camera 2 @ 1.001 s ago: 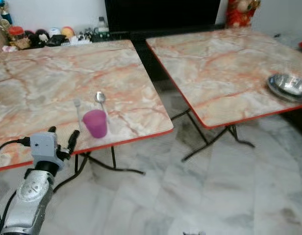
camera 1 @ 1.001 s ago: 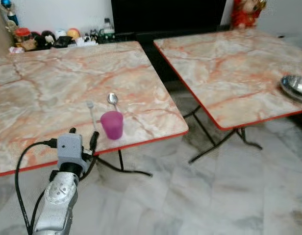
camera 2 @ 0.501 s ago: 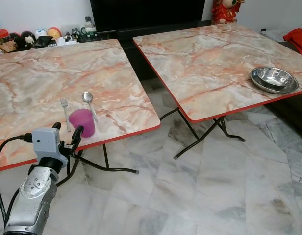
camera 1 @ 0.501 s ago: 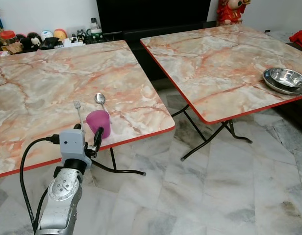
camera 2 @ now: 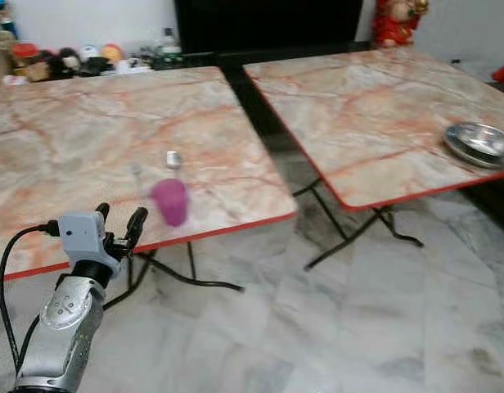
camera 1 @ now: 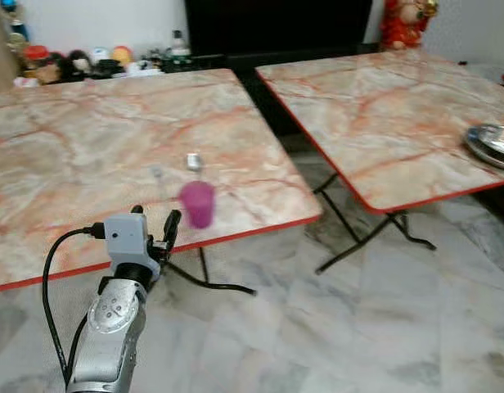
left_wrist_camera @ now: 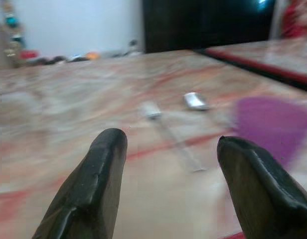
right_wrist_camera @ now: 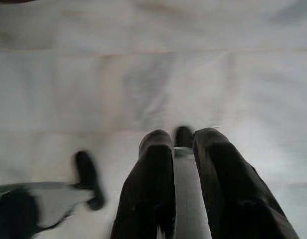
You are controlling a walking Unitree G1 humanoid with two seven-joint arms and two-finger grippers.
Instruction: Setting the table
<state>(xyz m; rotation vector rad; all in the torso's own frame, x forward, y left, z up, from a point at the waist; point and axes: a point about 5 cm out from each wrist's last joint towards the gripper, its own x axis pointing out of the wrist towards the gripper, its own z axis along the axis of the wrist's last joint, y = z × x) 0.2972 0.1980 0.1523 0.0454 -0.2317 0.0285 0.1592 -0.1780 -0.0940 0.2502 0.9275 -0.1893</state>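
The left gripper [camera 1: 152,226], fingers spread and empty, is hovering at the near table [camera 1: 64,155] edge, the purple cup [camera 1: 198,203] standing at its one o'clock, fork [left_wrist_camera: 166,130] and spoon [camera 1: 193,161] lying beyond.

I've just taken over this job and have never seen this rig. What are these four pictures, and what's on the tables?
Two pictures come from the walking robot's head camera, looking down. The other two come from cameras on its wrists, looking along each pair of black fingers. The left gripper, raised at the near edge of the left table, is open and holds nothing. On that table stand a purple cup, with a fork and a spoon lying by it, all blurred. A metal bowl sits on the right table. The right gripper hangs over the floor, holding nothing.
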